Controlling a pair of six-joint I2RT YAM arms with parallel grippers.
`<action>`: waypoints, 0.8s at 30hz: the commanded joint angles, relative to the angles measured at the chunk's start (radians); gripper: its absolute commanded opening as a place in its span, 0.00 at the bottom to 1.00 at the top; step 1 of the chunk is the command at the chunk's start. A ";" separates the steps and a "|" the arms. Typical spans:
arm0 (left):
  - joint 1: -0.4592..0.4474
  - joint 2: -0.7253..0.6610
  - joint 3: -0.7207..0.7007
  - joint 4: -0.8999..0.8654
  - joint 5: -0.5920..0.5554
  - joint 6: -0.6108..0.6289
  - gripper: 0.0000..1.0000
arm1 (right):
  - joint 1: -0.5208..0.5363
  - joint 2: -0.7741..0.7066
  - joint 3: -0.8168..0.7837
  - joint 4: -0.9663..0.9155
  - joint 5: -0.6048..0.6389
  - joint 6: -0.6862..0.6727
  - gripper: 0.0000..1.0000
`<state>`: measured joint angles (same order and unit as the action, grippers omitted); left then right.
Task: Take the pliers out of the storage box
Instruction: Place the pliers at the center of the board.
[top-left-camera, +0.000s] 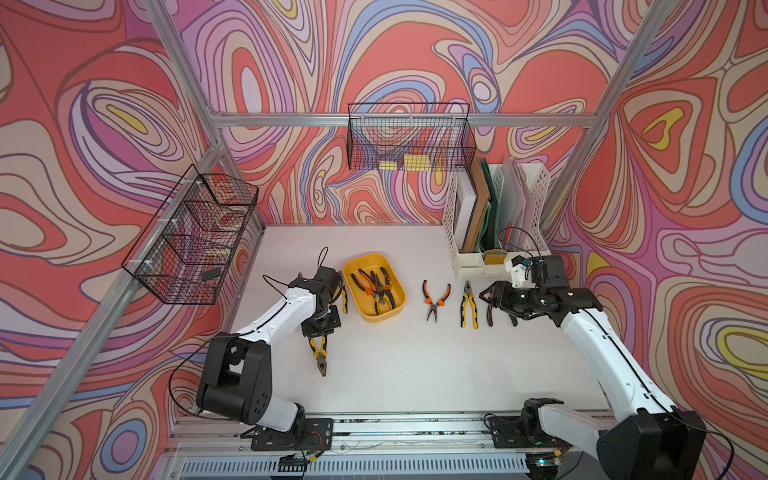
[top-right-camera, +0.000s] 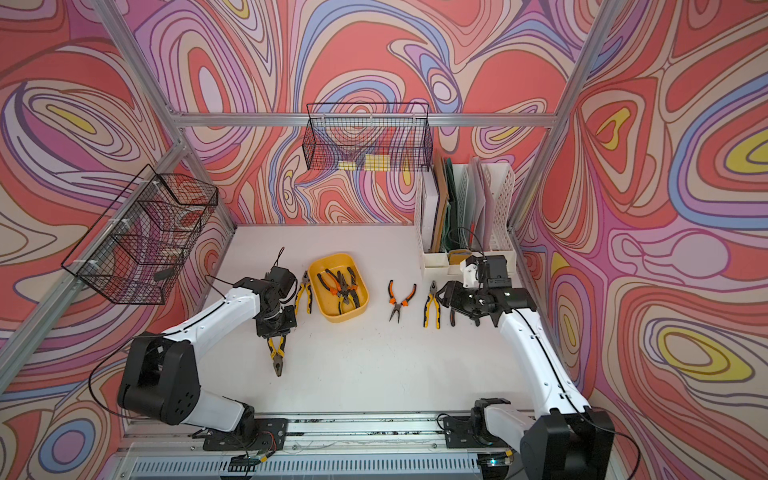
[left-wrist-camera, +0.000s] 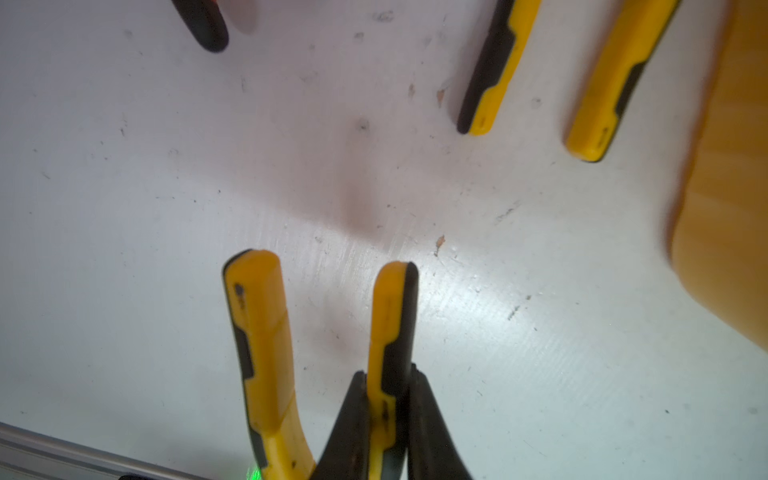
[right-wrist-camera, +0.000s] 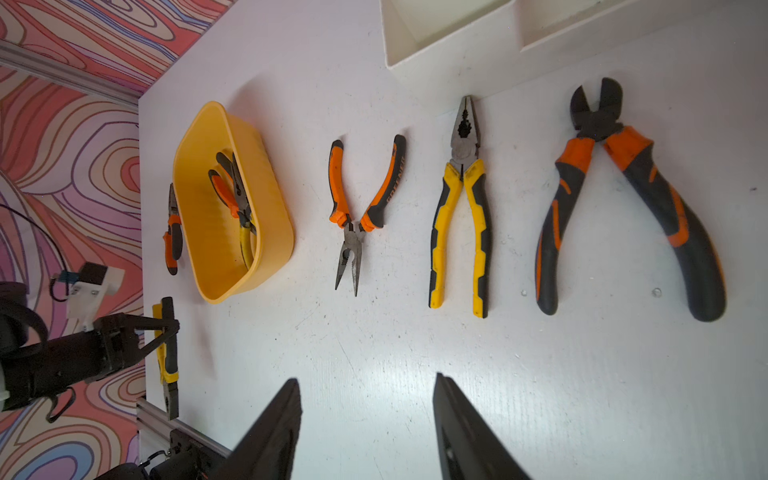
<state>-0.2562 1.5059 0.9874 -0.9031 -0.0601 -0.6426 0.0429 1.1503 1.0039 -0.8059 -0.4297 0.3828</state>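
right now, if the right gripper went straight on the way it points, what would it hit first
Probably bare table, in the gap just short of the needle-nose pliers and the yellow-handled pliers. The right gripper is open and empty. Depth is unclear, so it might graze the needle-nose tips.

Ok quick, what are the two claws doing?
Left gripper: shut on yellow-and-black pliers, by one handle.
Right gripper: open, holding nothing.

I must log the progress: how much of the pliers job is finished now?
Done: at least four pliers lie on the table outside the storage box. In hand: the left gripper is shut on one handle of a yellow pair; the right gripper is open and empty. Left: about three pairs sit in the box.
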 joint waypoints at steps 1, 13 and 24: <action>0.019 0.040 -0.019 0.034 -0.011 -0.036 0.00 | 0.052 0.029 0.003 0.013 -0.002 0.026 0.56; 0.042 0.147 -0.048 0.113 0.000 -0.052 0.03 | 0.335 0.175 0.112 0.053 0.164 0.131 0.59; 0.043 0.045 -0.088 0.132 -0.029 -0.056 0.55 | 0.530 0.461 0.396 0.048 0.235 0.152 0.65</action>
<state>-0.2207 1.5978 0.9100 -0.7734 -0.0658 -0.6891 0.5503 1.5539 1.3308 -0.7673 -0.2256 0.5259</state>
